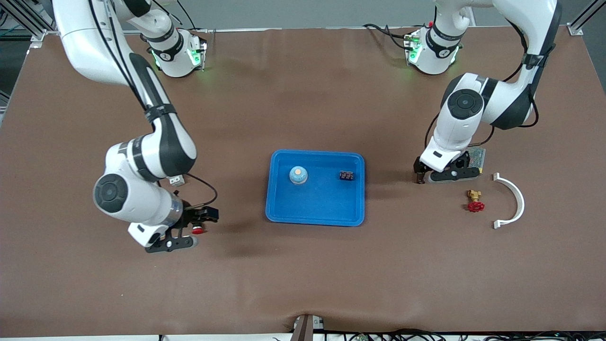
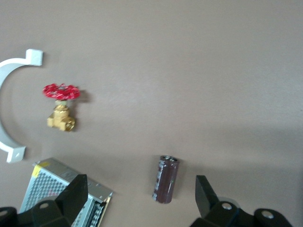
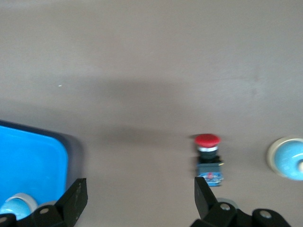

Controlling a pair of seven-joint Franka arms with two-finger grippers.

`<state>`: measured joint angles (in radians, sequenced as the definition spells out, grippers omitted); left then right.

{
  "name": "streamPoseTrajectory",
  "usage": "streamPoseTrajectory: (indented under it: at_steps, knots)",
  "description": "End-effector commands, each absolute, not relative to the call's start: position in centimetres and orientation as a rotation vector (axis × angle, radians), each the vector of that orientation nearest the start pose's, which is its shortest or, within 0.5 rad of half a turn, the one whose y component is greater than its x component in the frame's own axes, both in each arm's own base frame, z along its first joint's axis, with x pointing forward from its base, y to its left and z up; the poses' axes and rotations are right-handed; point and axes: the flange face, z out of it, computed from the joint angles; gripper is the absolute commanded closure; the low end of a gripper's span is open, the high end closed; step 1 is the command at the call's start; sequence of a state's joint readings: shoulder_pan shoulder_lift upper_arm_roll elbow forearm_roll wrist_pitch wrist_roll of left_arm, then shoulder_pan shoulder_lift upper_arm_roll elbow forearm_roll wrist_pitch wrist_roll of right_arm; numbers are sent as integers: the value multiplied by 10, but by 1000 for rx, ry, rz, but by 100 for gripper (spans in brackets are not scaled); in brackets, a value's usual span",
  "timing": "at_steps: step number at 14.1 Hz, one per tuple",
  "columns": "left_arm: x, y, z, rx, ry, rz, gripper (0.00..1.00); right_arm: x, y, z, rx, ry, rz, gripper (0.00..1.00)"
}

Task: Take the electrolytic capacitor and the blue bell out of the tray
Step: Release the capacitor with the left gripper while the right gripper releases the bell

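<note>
Brown table; tray holds blue bell, dark part; both jaws released

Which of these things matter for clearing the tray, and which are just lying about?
Job: tray; blue bell in it; electrolytic capacitor, out on the table.
Lying about: small dark part in the tray; red-handled valve; white curved bracket; mesh-covered box; red push button; second blue dome on the table.
</note>
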<state>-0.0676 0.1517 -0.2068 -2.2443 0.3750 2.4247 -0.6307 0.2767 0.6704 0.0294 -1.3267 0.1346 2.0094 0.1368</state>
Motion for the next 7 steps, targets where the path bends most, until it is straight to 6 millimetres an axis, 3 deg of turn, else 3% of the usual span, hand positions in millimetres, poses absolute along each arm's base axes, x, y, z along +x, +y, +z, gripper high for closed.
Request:
streamPoseTrajectory:
  at_steps: [1, 4, 6, 7]
  knots:
    - [514, -157, 312, -2993, -336, -162, 0, 680, 264, 346, -3010, -69, 58, 0]
    - [508, -177, 324, -3004, -711, -163, 0, 662, 308, 346, -3011, -12, 66, 0]
    - [504, -187, 330, -2980, -996, -132, 0, 655, 324, 342, -3011, 37, 73, 0]
    - [501, -192, 330, -2972, -1056, -121, 0, 649, 337, 341, -3012, 47, 75, 0]
